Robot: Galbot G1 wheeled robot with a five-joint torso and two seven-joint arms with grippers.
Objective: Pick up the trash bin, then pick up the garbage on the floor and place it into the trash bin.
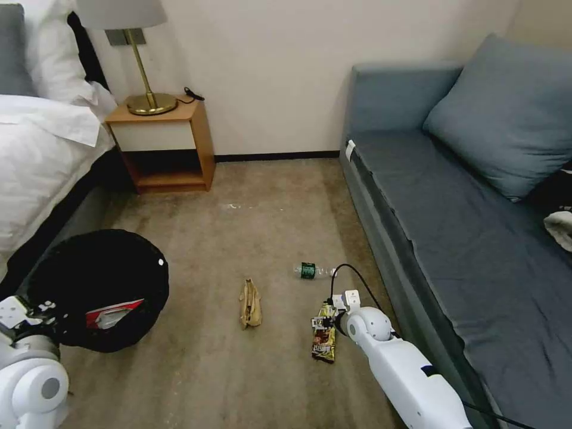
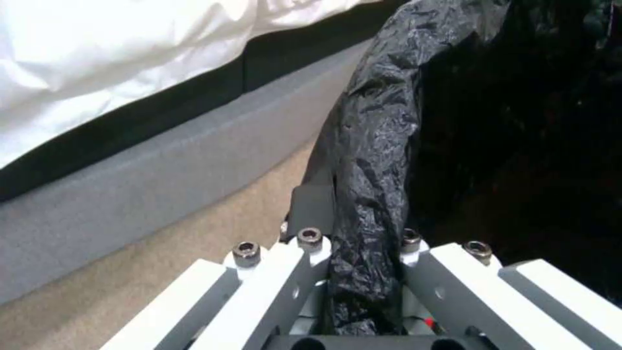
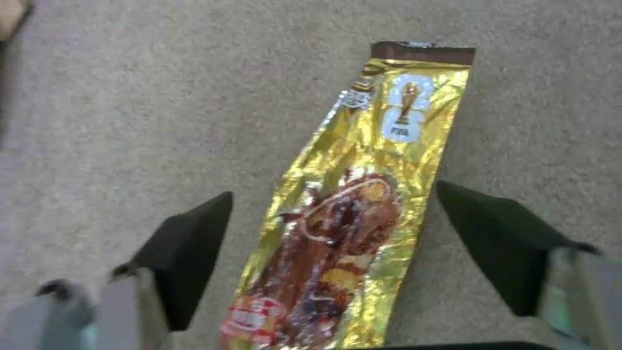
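The trash bin [image 1: 98, 286] has a black, crinkly liner, and a red-and-white packet [image 1: 113, 313] lies inside it. The snack wrapper [image 3: 363, 194] is shiny gold with brown and red print. The crumpled paper bag [image 1: 250, 304] is tan. The bottle [image 1: 310, 271] carries a green label. The carpet [image 1: 238, 226] is beige.

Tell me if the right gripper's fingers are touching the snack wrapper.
Apart. In the right wrist view the fingers stand open on either side of the snack wrapper, with carpet showing between each and the foil.

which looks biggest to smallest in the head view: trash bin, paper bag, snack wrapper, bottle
1. trash bin, by far
2. snack wrapper and tan paper bag look about alike; the right gripper hides part of the wrapper
3. bottle, though it lies farther off
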